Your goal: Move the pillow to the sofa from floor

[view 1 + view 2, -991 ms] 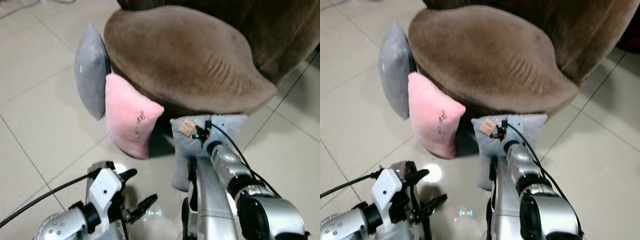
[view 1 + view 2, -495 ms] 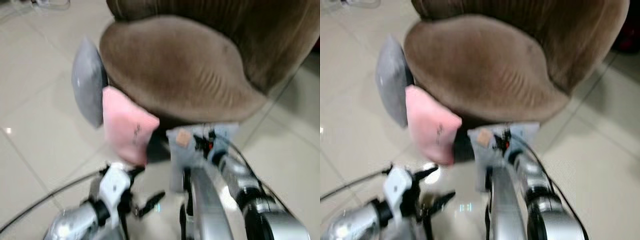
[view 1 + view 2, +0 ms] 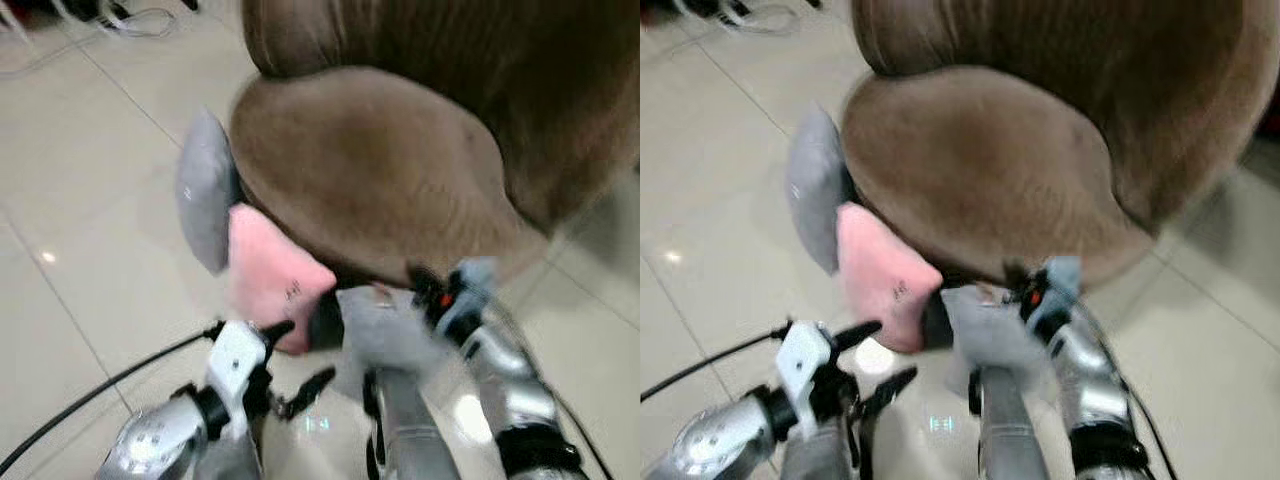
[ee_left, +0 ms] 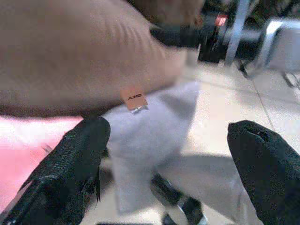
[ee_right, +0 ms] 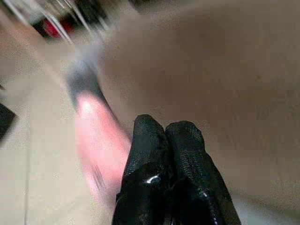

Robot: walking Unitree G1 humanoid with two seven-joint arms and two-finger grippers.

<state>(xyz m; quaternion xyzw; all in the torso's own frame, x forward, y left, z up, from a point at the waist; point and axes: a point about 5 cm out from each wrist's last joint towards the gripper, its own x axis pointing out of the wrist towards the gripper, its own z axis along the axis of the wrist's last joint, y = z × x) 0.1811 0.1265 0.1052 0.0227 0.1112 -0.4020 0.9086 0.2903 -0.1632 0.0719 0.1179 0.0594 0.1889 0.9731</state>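
A light grey pillow is being seen just in front of the brown sofa, below the front edge of the seat cushion, though motion blur is making it hard to judge whether there is any clearance above the tiled floor. The right gripper is being shown by its wrist camera with its jaws pressed together; nothing is being pinched between them, and from the head views the grey pillow is judged not to be carried by the right arm, whose wrist is being seen rising away from the pillow's upper corner. The left gripper is being held low beside the pillow with its jaws spread wide, gripping nothing, and the pillow's small tan label is being framed between them. A pink pillow and a darker grey pillow are being left leaning against the sofa's base on the floor. The task is judged to be still at its start: the pickup, the raising over the seat edge and the setting down on the cushion are not yet done.
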